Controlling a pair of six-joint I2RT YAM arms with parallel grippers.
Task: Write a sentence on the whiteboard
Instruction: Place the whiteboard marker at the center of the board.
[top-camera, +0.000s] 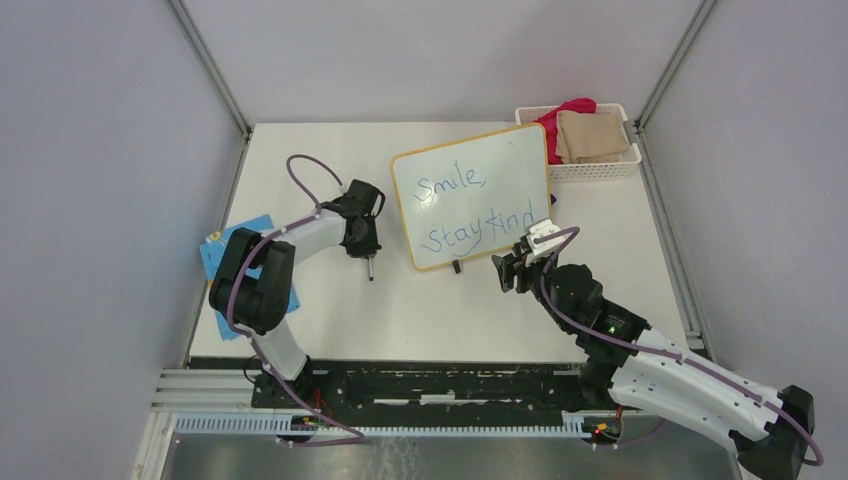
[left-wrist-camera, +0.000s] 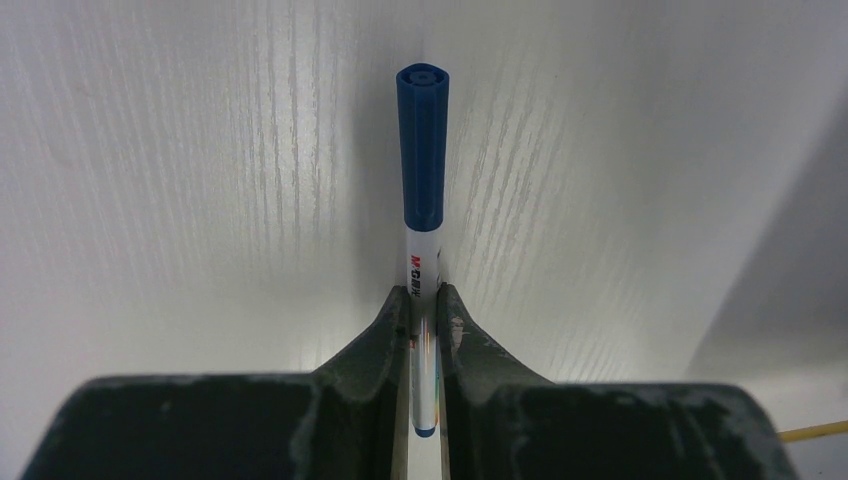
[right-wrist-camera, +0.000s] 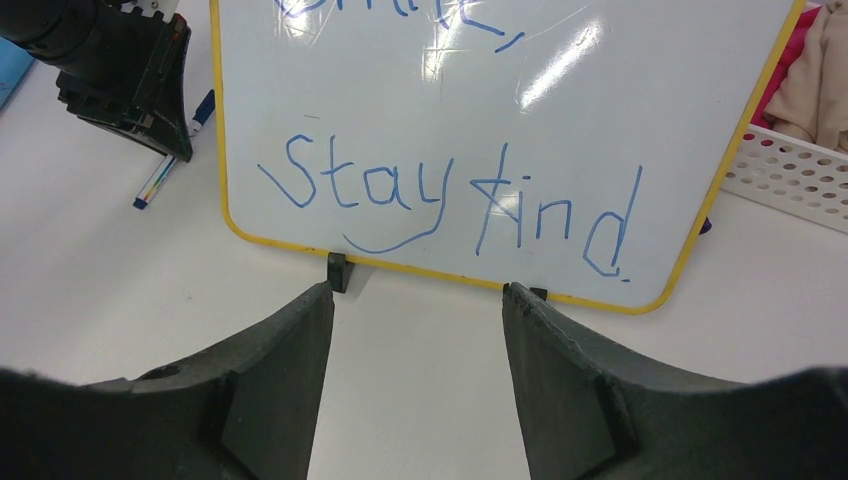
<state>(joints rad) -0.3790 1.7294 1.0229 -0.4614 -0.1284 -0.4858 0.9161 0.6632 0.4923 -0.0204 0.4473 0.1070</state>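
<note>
While my left claw (left-wrist-camera: 425, 305) pinches the blue-capped marker (left-wrist-camera: 422, 150) tight at centre frame, my right claw (right-wrist-camera: 417, 300) gapes wide and empty just below the whiteboard (top-camera: 510, 160), mid-frame in the top view, bearing the sentence (top-camera: 465, 232) "Smile, Stay kind".

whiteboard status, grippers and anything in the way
Left gripper shut on capped blue-and-white plastic marker. Right gripper open, empty, facing lower edge of yellow-framed rectangular whiteboard. Blue handwritten sentence on it, two lines. Nothing between jaws and board.
</note>
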